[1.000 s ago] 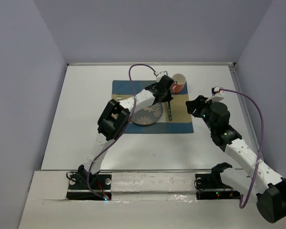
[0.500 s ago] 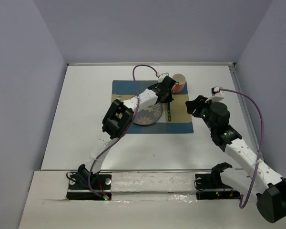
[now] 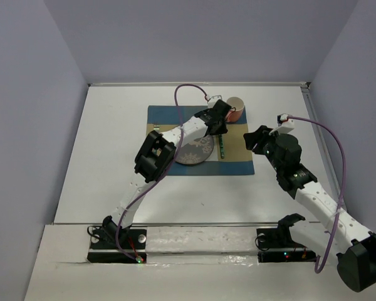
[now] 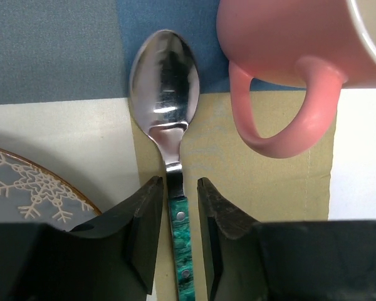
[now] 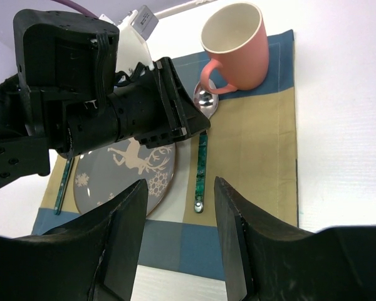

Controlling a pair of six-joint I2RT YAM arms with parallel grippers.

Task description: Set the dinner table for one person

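Hovering the left gripper (image 4: 175, 188) low over the placemat (image 4: 263, 182), straddling the green handle of the spoon (image 4: 166, 113) just below its neck. Setting the jaws narrow, with a sliver of gap showing on each side of the handle, so pinching nothing. Leaving the spoon lying flat on the placemat, bowl up and pointing toward the far edge, just left of the pink mug (image 4: 282, 37) and its handle loop, near but apart. Standing the mug upright at the placemat's far right part. Showing, at the lower left of the left wrist view, the rim of the plate (image 4: 31, 188) with its snowflake pattern, just beside the spoon.

Hanging the right gripper (image 5: 178, 188) above the near right part of the placemat, jaws about half open and carrying nothing, well apart from the mug.

Showing a second green-handled utensil (image 5: 62, 182) left of the plate, its kind not possible to tell.

Bearing all of this on the white table (image 3: 113, 157), with the placemat lying toward its far middle and both arm bases sitting at its near edge.
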